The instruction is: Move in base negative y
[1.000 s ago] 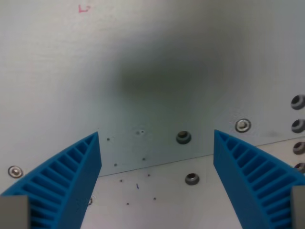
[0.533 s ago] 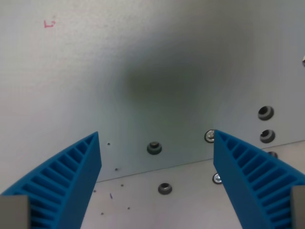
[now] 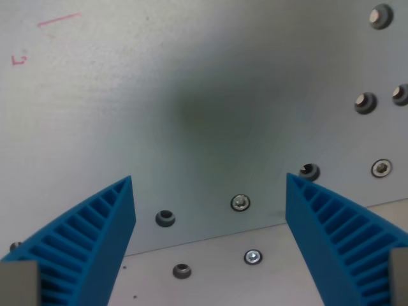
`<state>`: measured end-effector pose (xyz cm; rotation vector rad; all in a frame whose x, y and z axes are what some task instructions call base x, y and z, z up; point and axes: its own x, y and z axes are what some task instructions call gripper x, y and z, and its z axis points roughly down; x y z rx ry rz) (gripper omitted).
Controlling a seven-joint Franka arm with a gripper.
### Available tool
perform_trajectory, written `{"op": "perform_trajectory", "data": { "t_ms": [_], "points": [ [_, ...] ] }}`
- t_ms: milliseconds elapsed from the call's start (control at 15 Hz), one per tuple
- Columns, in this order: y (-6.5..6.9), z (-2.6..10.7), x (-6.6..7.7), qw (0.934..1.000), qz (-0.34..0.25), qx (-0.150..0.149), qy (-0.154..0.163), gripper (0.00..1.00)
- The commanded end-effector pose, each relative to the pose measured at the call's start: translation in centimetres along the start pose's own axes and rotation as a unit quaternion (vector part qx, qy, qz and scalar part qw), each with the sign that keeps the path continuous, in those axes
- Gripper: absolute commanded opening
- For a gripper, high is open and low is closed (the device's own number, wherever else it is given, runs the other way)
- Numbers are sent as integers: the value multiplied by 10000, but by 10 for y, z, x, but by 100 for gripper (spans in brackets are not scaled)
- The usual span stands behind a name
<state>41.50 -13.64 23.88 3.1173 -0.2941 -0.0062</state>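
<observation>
Our pincer [image 3: 209, 185] hangs wide open and empty above the bare metal table [image 3: 191, 83], near its screws [image 3: 240, 203], so we judge there is nothing to grip or weigh, only a free sideways move.

There is only one view, from a camera on the wrist. It looks straight down, close to the gray metal surface [image 3: 210, 83]. The two blue fingers [image 3: 83, 248] of the hand [image 3: 209, 191] poke in from the bottom corners.
</observation>
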Motion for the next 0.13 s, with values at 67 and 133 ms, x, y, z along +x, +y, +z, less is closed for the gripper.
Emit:
{"op": "perform_trajectory", "data": {
  "t_ms": [67,133],
  "points": [
    [15,0,10,9999,-89,31,-34,100],
    [20,0,12,9999,-89,31,-34,100]
  ]
}}
